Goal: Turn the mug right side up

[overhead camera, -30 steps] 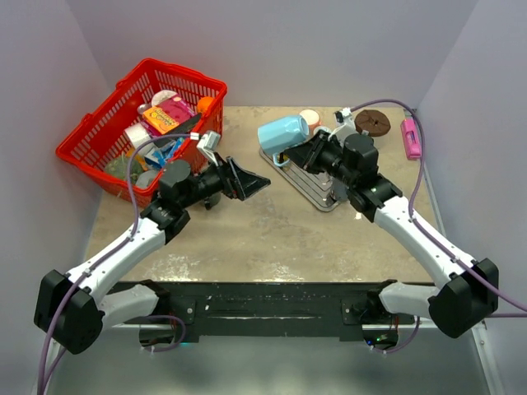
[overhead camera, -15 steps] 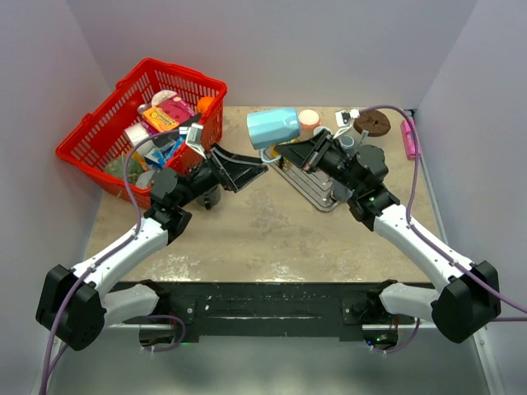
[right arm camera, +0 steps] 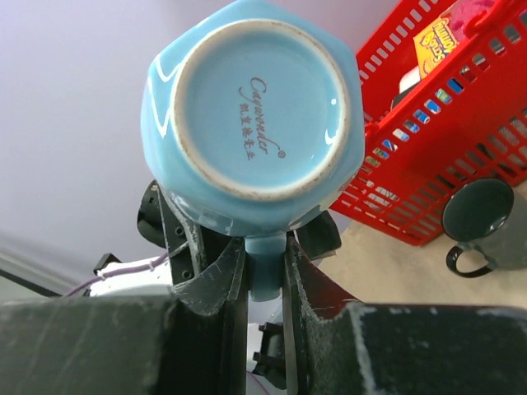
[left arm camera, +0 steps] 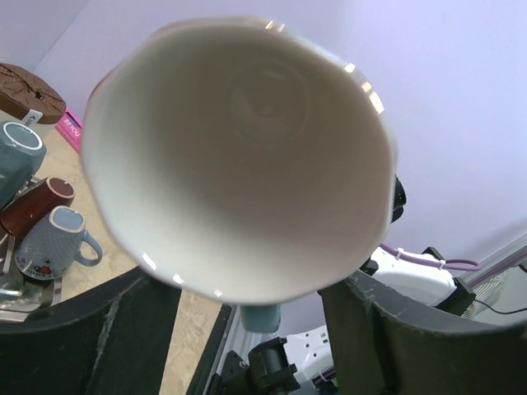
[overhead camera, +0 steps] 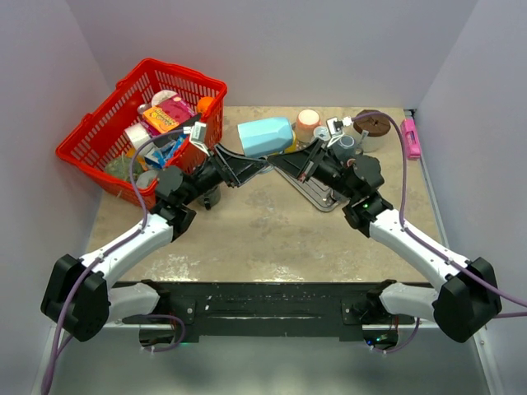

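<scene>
Mid-flip, by my read. The light-blue mug (overhead camera: 265,136) hung on its side above the table (overhead camera: 247,239), between the red basket (overhead camera: 107,136) and the metal rack (overhead camera: 317,193). Right gripper (right arm camera: 265,257) pinched its handle. Left gripper (left arm camera: 247,325) was spread beneath the mouth, contact unclear. Next move: close the left gripper on the handle, then let go with the right. Base stamp (right arm camera: 262,103): a script word starting "C" with tiny characters beneath, not cleanly readable.
</scene>
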